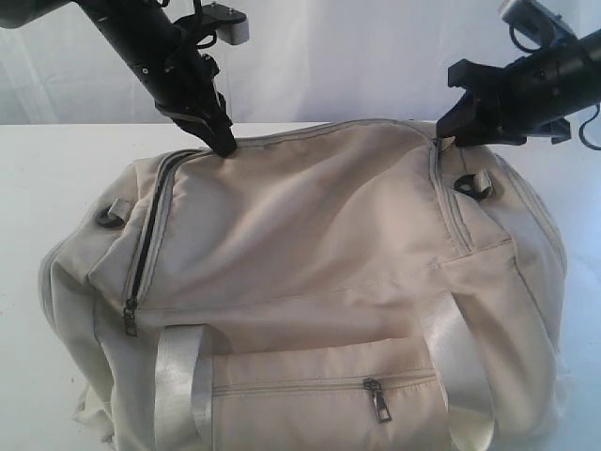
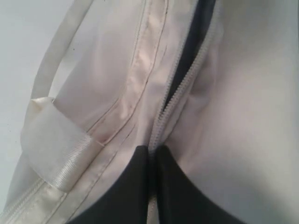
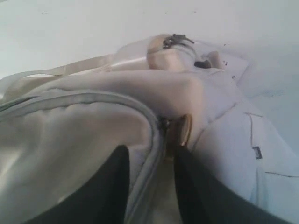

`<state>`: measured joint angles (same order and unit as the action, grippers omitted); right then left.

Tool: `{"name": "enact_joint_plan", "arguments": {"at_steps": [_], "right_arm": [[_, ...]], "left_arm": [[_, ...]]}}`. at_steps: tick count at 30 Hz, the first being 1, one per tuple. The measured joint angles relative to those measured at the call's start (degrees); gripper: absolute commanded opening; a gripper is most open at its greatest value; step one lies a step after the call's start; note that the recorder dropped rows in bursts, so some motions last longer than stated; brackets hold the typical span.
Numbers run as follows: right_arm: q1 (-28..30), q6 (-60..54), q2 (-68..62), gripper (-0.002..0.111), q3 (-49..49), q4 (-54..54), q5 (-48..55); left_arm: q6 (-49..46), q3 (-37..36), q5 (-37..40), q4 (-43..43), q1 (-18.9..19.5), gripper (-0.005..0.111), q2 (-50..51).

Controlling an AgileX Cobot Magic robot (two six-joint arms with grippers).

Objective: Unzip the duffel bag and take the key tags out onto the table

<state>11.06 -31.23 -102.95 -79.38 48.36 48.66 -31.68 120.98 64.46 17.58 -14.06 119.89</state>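
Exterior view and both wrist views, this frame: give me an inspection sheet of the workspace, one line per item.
Surface: white table, carrying the bag.
Job's things: cream duffel bag lies on the table; its zipper is partly open at the left end, with dark lining showing. Key tags not seen.
Clutter: nothing seen.
Grippers: left gripper is shut on the bag's zipper seam. Right gripper is open, with its fingers either side of the zipper line and a metal pull just ahead of them.
Cables: black cable loop by the right arm, off the bag.
Surroundings: plain white backdrop.
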Motion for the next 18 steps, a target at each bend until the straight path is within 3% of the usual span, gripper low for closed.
{"name": "enact_joint_plan", "arguments": {"at_steps": [18], "right_arm": [[-0.2, 0.11, -3.41, 0.03, 0.0, 0.79, -4.68]], "left_arm": [[-1.38, 0.0, 0.0, 0.92, 0.0, 0.0, 0.0]]}}
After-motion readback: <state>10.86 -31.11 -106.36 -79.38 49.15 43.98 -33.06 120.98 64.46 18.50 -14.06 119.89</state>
